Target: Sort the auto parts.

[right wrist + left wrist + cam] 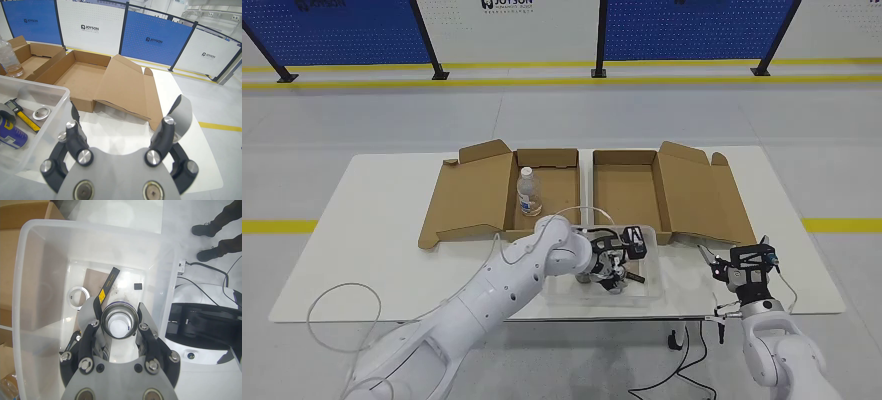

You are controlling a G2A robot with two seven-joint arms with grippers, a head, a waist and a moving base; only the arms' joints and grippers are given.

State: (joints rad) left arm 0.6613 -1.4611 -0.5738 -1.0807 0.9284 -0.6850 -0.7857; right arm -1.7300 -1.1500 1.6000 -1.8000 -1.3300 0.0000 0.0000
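A clear plastic bin [24, 275] at the table's front edge holds a blue can [119, 323], a metal ring [77, 297], a black and yellow caliper [108, 285] and a small black block [138, 286]. My left gripper [118, 303] is down inside the bin [647, 298], shut on the can with one finger on each side of it. The can [11, 136], ring [41, 113] and caliper [17, 111] also appear in the right wrist view. My right gripper [125, 109] stands open with nothing in it, over the table to the right of the bin [56, 106].
Two open cardboard boxes lie behind the bin: the left box [552, 205] holds a plastic bottle [530, 190], and the right box [627, 195] has its lid flap [697, 195] spread to the right. A brown patch covers part of the bin floor.
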